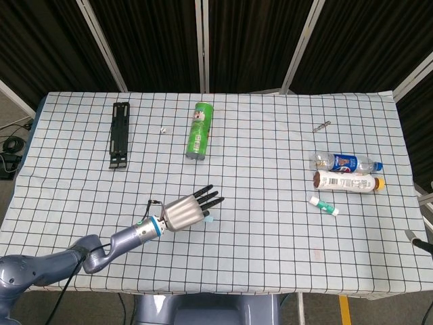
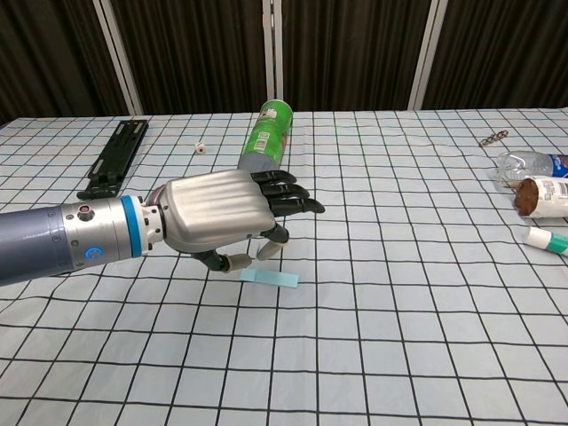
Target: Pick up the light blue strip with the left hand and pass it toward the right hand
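Note:
The light blue strip lies flat on the checked cloth near the table's front; in the head view only its end shows past the fingers. My left hand hovers just above and behind the strip, palm down, fingers spread forward, thumb and a fingertip hanging close over the strip's left end. It holds nothing. My right hand shows only in part, at the head view's right edge.
A green can lies on its side at the centre back, a black bracket at the back left. Two bottles and a small white-green tube lie at the right. A tiny metal piece sits far right.

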Motion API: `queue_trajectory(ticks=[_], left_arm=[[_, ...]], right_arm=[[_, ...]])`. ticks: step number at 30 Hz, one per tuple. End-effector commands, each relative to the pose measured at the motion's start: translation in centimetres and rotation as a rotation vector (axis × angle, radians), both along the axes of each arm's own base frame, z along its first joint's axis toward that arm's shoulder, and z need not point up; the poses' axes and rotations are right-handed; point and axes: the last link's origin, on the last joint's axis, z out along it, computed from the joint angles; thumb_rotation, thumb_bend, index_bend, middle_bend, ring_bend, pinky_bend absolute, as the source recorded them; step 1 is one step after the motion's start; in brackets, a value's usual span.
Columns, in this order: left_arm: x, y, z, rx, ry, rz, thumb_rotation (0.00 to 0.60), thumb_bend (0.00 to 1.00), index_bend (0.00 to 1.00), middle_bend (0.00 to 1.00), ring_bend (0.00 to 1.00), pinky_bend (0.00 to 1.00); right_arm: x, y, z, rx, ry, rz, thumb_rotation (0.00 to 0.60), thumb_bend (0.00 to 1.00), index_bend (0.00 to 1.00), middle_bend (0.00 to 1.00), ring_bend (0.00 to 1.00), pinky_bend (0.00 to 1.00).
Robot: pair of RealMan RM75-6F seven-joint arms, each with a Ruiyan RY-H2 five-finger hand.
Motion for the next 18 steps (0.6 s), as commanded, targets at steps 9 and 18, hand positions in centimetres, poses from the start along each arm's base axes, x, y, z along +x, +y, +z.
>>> queue_trajectory(ticks=[9, 18], left_arm=[[-0.06, 0.13, 0.0, 0.009, 0.006, 0.007, 0.6, 0.52, 0.58, 0.0, 0.0, 0.0], [0.61, 0.33, 0.82, 0.022, -0.036, 0.023, 0.6, 0.53, 0.73, 0.0, 0.0, 0.0]], right_arm=[[0.05, 0.02, 0.01, 0.002, -0.003, 0.003, 0.6, 0.0, 0.09, 0.0, 0.0, 0.0], [0.1, -0.01, -0.33, 0.018, -0.006, 0.002, 0.6, 0.0, 0.09, 0.0, 0.0, 0.0]])
